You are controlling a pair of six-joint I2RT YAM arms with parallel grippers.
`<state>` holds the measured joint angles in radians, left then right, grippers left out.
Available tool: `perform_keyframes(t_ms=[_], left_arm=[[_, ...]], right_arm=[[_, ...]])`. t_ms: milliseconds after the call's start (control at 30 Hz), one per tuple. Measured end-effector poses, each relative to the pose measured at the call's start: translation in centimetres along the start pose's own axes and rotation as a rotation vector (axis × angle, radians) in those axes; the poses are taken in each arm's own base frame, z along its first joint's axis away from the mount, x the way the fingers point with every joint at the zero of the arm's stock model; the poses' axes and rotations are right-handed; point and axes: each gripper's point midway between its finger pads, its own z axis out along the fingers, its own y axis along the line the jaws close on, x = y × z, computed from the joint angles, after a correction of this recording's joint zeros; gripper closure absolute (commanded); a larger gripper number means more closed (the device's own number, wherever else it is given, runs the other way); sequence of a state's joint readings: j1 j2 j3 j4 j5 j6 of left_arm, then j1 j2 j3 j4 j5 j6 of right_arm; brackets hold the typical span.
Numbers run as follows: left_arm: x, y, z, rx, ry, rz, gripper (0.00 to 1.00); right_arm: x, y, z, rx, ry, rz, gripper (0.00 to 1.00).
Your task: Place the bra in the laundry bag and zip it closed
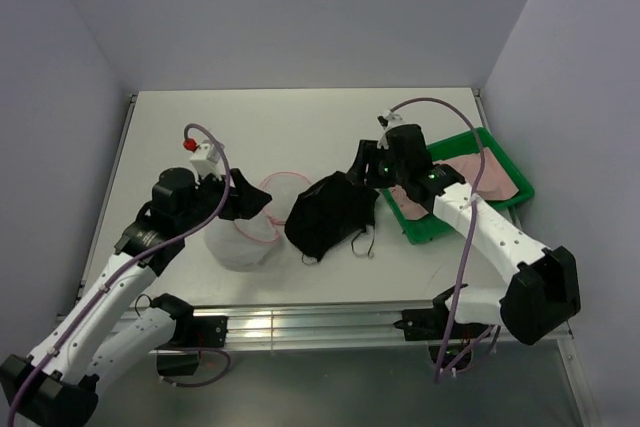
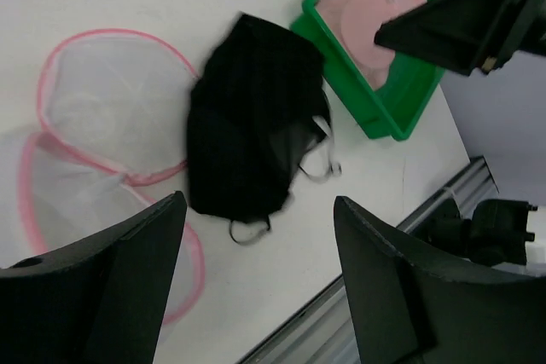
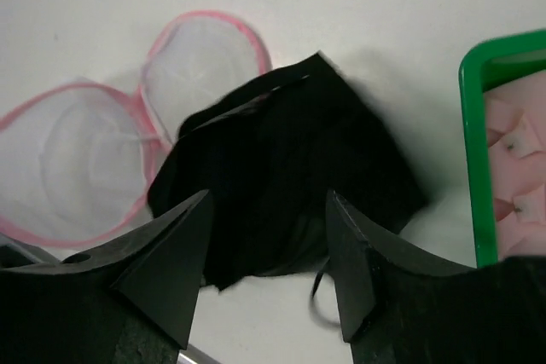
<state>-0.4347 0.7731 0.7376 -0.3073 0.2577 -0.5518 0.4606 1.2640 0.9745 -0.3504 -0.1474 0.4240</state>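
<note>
Observed: soft pale pink fabric bra (image 1: pixel 490 172) lies inside the green plastic tray (image 3: pixel 471 159) at the right edge of the white worktop (image 1: pixel 300 127). The round white mesh laundry bag with pink zipper rim (image 1: pixel 240 242) sits unzipped toward the near-left, lid flopped open beside it. A floppy black fabric garment with thin straps (image 1: pixel 330 215) lies between bag and tray, just beside the bag's lid. Left end effector (image 2: pixel 258 210) hangs over the bag with fingers wide and nothing held; right end effector (image 3: pixel 269 202) is above the black garment, fingers spread, gripping nothing.
</note>
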Motion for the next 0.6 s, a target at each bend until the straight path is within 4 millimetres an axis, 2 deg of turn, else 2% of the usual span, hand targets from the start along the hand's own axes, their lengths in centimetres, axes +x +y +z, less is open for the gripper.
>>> perform_keyframes(t_ms=[100, 200, 267, 300, 400, 467, 600], left_arm=[[1.8, -1.1, 1.5, 0.028, 0.069, -0.001, 0.23], [3.6, -2.1, 3.1, 0.037, 0.135, 0.012, 0.24], [5.2, -3.0, 4.6, 0.035, 0.188, 0.036, 0.24], [5.7, -3.5, 5.3, 0.034, 0.208, 0.049, 0.24], [6.9, -5.3, 8.0, 0.032, 0.25, 0.103, 0.26], [7.2, -5.8, 9.9, 0.027, 0.253, 0.128, 0.27], [7.8, -5.1, 15.0, -0.025, 0.273, 0.195, 0.25]], right_arm=[[-2.0, 0.6, -1.8, -0.019, -0.105, -0.011, 0.39], [-2.5, 0.8, -4.5, -0.04, -0.213, -0.018, 0.52], [-1.9, 0.1, -6.0, -0.038, -0.267, -0.014, 0.66], [-1.2, -0.4, -6.6, -0.031, -0.285, -0.007, 0.79], [0.6, -1.9, -7.6, -0.005, -0.326, 0.028, 0.93], [1.6, -2.7, -7.9, 0.005, -0.341, 0.049, 0.96], [2.8, -3.5, -8.5, 0.003, -0.372, 0.076, 0.98]])
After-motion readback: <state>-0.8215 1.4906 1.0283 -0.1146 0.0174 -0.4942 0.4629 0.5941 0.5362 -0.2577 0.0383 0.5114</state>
